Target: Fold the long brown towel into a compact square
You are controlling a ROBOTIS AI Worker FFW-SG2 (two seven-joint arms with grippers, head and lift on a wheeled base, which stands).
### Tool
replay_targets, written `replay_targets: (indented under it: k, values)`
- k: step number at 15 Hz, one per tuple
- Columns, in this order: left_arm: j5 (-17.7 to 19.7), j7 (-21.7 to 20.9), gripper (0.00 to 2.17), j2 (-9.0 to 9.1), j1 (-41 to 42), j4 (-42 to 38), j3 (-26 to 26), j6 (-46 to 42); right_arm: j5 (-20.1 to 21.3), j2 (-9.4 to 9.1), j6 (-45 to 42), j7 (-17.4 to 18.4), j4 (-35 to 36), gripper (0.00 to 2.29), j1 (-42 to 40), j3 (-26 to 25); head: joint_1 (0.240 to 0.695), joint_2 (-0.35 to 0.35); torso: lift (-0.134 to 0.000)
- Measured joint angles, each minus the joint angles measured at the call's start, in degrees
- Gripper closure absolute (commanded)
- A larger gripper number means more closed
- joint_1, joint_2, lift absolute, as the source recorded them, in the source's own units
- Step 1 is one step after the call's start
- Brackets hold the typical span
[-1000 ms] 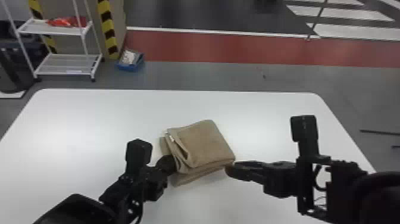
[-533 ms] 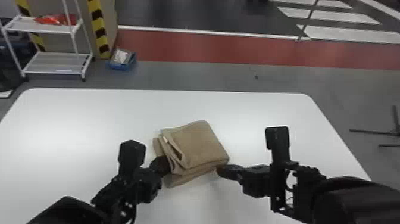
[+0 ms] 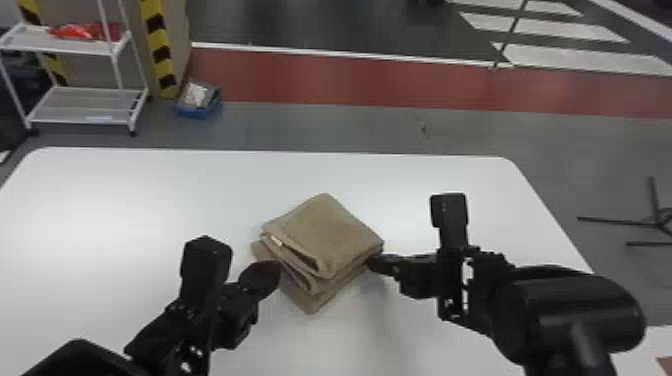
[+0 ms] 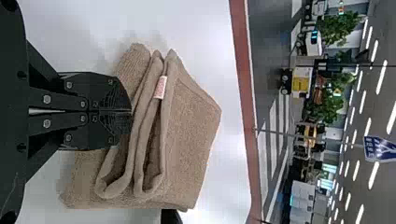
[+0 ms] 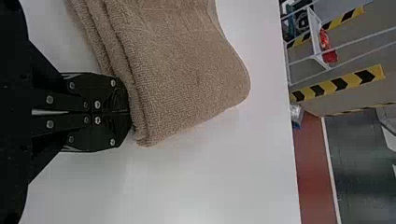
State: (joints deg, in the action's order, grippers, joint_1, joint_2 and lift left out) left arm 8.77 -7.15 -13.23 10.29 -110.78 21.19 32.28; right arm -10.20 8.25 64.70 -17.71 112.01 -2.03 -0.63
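Note:
The brown towel (image 3: 325, 235) lies as a thick folded bundle, set cornerwise, on the white table (image 3: 150, 190). At its near-left side, my left gripper (image 3: 272, 272) meets the layers; my right gripper (image 3: 375, 262) touches the right corner. In the left wrist view, the shut left gripper (image 4: 130, 112) presses against the folded edges of the towel (image 4: 191, 121), beside a small white label. Seen from the right wrist, my right gripper (image 5: 128, 112) is also shut, its tips against the stacked edge of the towel (image 5: 182, 70).
Beyond the table's far edge stand a white shelf cart (image 3: 85, 105) and a blue box (image 3: 198, 100) on the floor. A dark stand (image 3: 655, 223) is off to the right. My right gripper's tip shows at the lower edge of the left wrist view.
The towel has turned somewhat counterclockwise, its far corner shifting left and its near corner right. My right arm's body has swung inward while its tip stays by the towel. The head view has shifted slightly.

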Motion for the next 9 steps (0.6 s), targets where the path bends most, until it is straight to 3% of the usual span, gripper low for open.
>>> replay_targets:
  k: [4,9]
  values:
    - [-3.8,-0.2,1.97,-2.49,2.6,-6.2,-0.9,2.4,1.0,-0.4,-0.8,0.9,-6.1,2.01,5.5,-0.3,0.695,-0.153,-0.118]
    - [-1.0,-1.1,1.97,-2.83,2.4,-6.5,-4.7,2.5,1.3,-1.93,-5.4,1.4,-20.1,2.01,16.5,0.5,0.695,-0.115,-0.118]
